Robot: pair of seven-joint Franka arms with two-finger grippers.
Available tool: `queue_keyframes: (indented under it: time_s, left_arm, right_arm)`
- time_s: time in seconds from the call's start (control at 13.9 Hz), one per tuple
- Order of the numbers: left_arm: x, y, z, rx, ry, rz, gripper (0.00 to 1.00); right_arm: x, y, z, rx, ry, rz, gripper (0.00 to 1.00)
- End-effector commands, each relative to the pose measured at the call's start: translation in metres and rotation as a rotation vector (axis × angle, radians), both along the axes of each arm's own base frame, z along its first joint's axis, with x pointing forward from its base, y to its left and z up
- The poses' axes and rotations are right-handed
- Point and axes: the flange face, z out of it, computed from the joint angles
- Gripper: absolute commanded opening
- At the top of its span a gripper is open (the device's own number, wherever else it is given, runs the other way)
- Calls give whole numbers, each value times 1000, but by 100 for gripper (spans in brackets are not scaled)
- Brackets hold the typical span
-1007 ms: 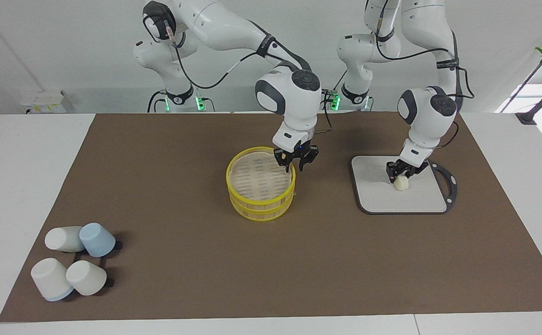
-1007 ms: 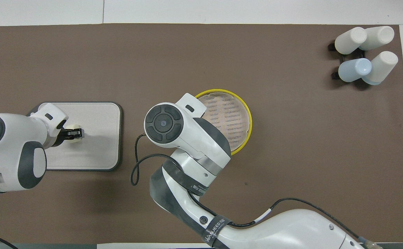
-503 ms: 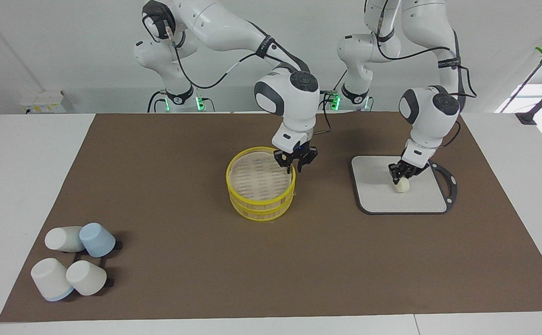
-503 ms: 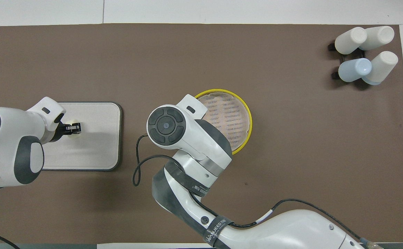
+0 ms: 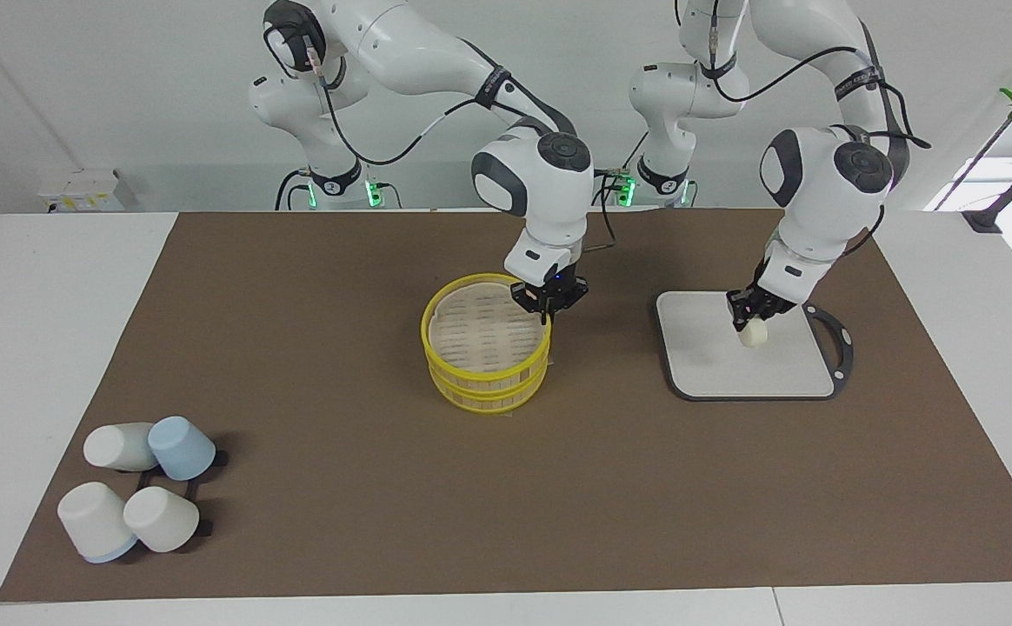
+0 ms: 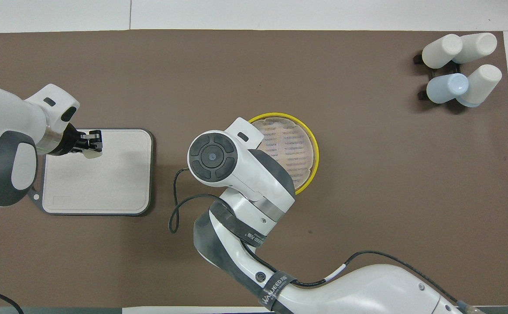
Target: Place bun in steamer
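The bun point(image 5: 753, 333), a small pale dough lump, hangs well above the grey board point(image 5: 715, 369) with my left gripper point(image 5: 744, 316) shut on it. From overhead the bun point(image 6: 91, 152) shows under the left gripper point(image 6: 91, 140), over the board's point(image 6: 105, 187) edge farther from the robots. The yellow-rimmed steamer point(image 5: 484, 382) stands open mid-table with only a pale liner over its slatted base inside. My right gripper point(image 5: 548, 306) is shut on the steamer's rim, on the side toward the board. In the overhead view the right wrist hides that grip, and only part of the steamer point(image 6: 313, 150) shows.
Several white and blue cups point(image 5: 136, 487) lie on a black rack at the right arm's end, farthest from the robots, also seen as cups point(image 6: 459, 69) from overhead. A brown mat point(image 5: 341, 487) covers the table.
My left gripper closed on the bun and lifted it off the board. My right gripper's fingers closed together on the steamer's rim.
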Motion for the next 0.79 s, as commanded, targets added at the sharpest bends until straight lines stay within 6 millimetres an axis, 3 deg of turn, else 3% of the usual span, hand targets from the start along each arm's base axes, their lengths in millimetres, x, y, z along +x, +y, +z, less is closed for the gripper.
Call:
queue_keyframes:
  time_s: [0.0,0.14,0.29,0.36,0.43,0.58,0.72]
  left_arm:
    - [-2,-16,34,-12,15,13,32]
    - [-6,-44,45,-25,-1,58,32]
    - [-8,-66,45,-29,-12,92,32]
    - [-10,-87,46,-39,-37,117,32]
    - [-14,-113,45,-57,-60,150,32]
    - [-26,-185,31,-87,-95,196,32]
    - [-45,-268,-8,-107,-114,192,32]
  right_arm:
    - [23,-31,44,-45,34,1,0]
    - [47,-74,55,-72,64,64,0]
    - [70,-138,69,-97,114,149,0]
    - [86,-182,76,-101,134,187,0]
    - [97,-215,78,-97,151,214,0]
    - [115,-274,75,-71,181,288,0]
    - [121,-303,69,-67,197,322,0]
